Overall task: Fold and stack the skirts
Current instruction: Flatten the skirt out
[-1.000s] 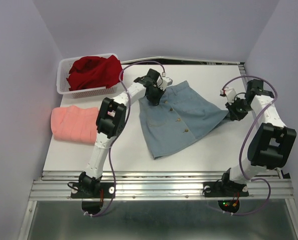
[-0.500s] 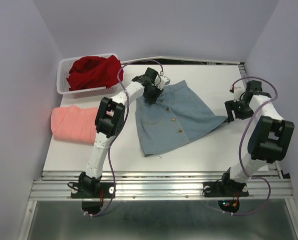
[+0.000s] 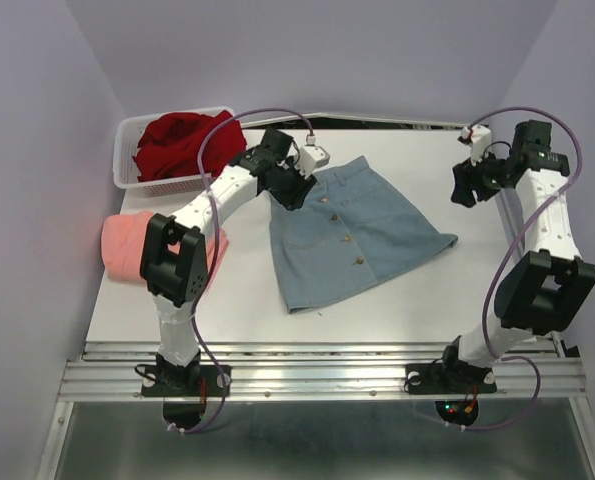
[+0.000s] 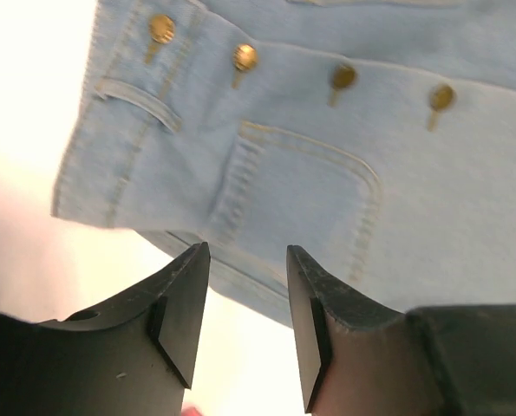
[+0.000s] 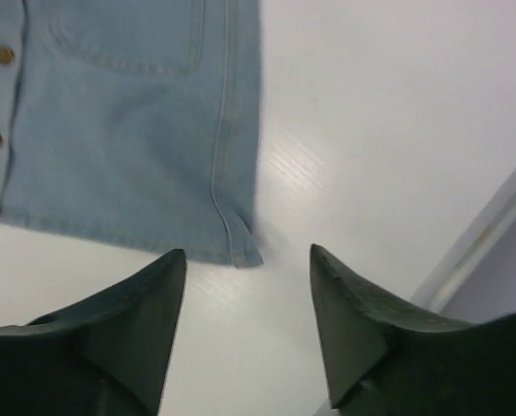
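Blue-grey skirt (image 3: 352, 235) under and ahead of the left gripper (image 4: 247, 251): pale denim blue with lighter tan seam stitching and a row of gold-brass buttons (image 4: 244, 57). Left gripper's fingers (image 4: 175, 303) are matte black, same on the right gripper (image 5: 247, 260). Salmon-pink skirt (image 3: 122, 250), off to the left gripper's left: striped with pleat lines. Dark red skirt (image 3: 182, 140), also to its left: plain, sitting in a white mesh basket (image 3: 125, 160). Table (image 3: 417, 300) is white. Arms (image 3: 547, 215) are white with black joints, cables (image 3: 267, 110) purple, walls (image 3: 37, 150) pale lavender.
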`<state>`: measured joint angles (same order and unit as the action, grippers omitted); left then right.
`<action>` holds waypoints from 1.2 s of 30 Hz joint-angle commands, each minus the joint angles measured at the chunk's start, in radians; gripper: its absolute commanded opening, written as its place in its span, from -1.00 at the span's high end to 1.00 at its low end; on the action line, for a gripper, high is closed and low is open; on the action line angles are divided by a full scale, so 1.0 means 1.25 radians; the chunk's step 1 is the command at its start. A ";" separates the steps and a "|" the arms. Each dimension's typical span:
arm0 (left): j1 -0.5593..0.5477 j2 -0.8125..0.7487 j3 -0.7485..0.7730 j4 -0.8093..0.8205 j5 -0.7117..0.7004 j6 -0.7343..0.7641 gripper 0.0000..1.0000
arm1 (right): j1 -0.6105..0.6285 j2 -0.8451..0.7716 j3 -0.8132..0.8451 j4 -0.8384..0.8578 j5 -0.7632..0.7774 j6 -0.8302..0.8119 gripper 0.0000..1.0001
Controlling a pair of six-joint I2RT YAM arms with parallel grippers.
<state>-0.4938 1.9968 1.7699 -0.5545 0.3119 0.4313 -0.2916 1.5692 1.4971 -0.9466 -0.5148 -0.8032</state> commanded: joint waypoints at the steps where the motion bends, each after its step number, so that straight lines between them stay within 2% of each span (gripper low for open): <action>1: -0.025 -0.076 -0.157 0.013 0.062 0.015 -0.03 | 0.074 0.114 0.126 -0.001 -0.117 0.082 -0.17; 3: -0.040 -0.096 -0.200 0.012 0.104 0.005 0.02 | 0.107 0.172 0.146 0.022 -0.106 0.120 -0.02; 5: -0.059 -0.115 -0.261 0.015 0.125 0.013 0.02 | 0.157 0.180 0.117 0.098 -0.091 0.130 -0.02; 8: -0.108 -0.146 -0.338 0.014 0.097 0.043 0.03 | 0.228 0.200 0.043 0.166 -0.061 0.126 -0.01; 11: -0.135 -0.134 -0.359 0.006 0.073 0.053 0.03 | 0.271 0.243 0.016 0.190 -0.037 0.132 -0.01; 15: -0.135 -0.097 -0.372 -0.018 0.024 0.066 0.05 | 0.280 0.291 -0.013 0.226 0.039 0.114 0.01; 20: -0.085 -0.022 -0.324 -0.026 -0.022 0.053 0.13 | 0.273 0.353 -0.079 0.255 0.228 0.057 0.16; 24: 0.003 0.085 -0.157 -0.042 -0.062 0.034 0.20 | 0.254 0.340 -0.154 0.264 0.312 0.038 0.25; 26: 0.026 0.124 -0.081 -0.042 -0.096 0.027 0.21 | 0.246 0.292 -0.196 0.260 0.331 0.034 0.28; 27: 0.034 0.174 0.016 -0.055 -0.106 0.018 0.22 | 0.246 0.273 -0.227 0.218 0.322 0.030 0.28; 28: 0.050 0.200 0.068 -0.063 -0.120 0.015 0.22 | 0.246 0.253 -0.229 0.175 0.297 0.029 0.27; 30: 0.062 0.274 0.180 -0.071 -0.140 -0.005 0.14 | 0.254 0.199 -0.223 0.077 0.141 0.024 0.21; 31: 0.067 0.293 0.290 -0.074 -0.150 -0.010 0.10 | 0.265 0.182 -0.212 -0.016 0.086 0.001 0.04; 32: 0.073 0.311 0.347 -0.082 -0.148 -0.009 0.05 | 0.281 0.167 -0.204 -0.064 -0.025 0.000 -0.08; 34: 0.075 0.327 0.443 -0.090 -0.155 -0.003 -0.01 | 0.318 0.136 -0.168 -0.115 -0.113 0.071 -0.30; 36: 0.075 0.272 0.418 -0.076 -0.127 0.000 -0.03 | 0.318 0.145 -0.076 -0.076 -0.162 0.170 -0.33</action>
<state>-0.3920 2.4516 2.2189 -0.6292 0.1642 0.4332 0.0692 1.8004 1.2583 -0.9428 -0.4900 -0.7326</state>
